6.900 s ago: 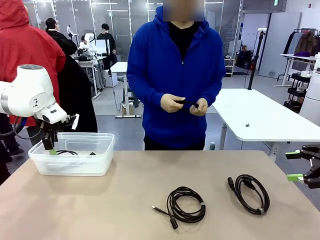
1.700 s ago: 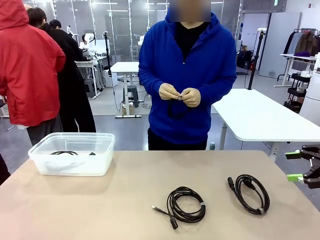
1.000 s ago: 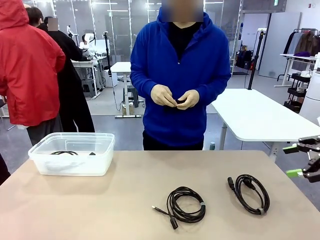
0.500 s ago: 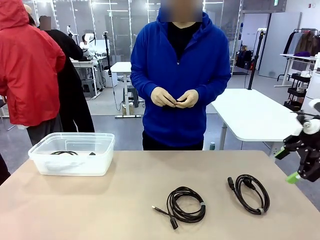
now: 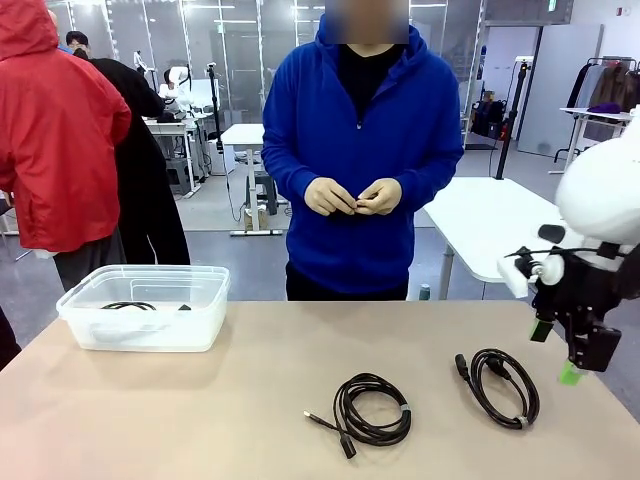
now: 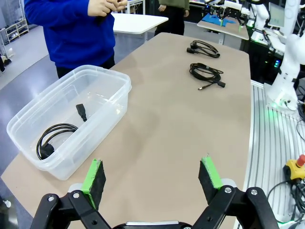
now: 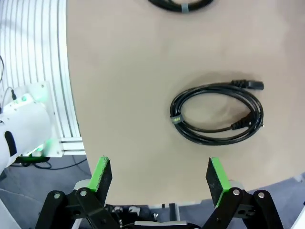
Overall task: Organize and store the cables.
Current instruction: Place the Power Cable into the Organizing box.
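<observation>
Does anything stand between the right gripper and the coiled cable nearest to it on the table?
Nothing visible does. The right gripper is open and hangs over the table near its edge. Between it and the cable there is only bare tabletop.
</observation>
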Controlling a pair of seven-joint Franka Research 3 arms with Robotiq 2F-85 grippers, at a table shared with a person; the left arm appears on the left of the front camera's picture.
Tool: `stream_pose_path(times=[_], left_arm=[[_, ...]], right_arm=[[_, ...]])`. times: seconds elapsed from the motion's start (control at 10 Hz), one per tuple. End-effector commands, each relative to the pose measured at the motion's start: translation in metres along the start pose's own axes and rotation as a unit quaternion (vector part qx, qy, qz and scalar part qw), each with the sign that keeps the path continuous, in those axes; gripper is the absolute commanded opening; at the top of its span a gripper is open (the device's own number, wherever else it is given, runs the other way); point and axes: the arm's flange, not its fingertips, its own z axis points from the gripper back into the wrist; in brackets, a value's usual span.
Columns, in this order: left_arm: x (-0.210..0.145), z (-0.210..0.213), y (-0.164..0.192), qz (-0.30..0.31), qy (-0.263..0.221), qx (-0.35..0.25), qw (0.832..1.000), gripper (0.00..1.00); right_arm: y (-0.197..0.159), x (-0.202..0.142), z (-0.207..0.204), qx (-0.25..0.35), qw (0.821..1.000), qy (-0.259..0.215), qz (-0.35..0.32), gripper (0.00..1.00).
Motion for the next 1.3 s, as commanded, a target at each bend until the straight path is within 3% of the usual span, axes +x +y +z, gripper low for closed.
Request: stream_pose_path(times=[0.0, 0.3, 0.7, 1.2], left_arm=[[0.002, -0.003, -0.002, 0.003, -0.007, 0.017, 1.0, 1.0], [0.002, -0.003, -0.002, 0.003, -0.007, 0.017, 1.0, 1.0], [0.002, -0.003, -0.002, 0.003, -0.007, 0.017, 1.0, 1.0], [0.002, -0.003, -0.002, 0.003, -0.007, 0.017, 1.0, 1.0]], right_arm=[[-0.001, 0.009, -0.005, 0.0, 1.0, 0.014, -0.018, 1.0], [-0.011, 0.016, -0.05, 0.036, 0.999, 0.001, 0.013, 1.0], [-0.023, 0.018, -0.089, 0.059, 0.997, 0.02, 0.052, 1.0], [-0.04, 0.008, -0.125, 0.096, 0.994, 0.047, 0.023, 1.0]])
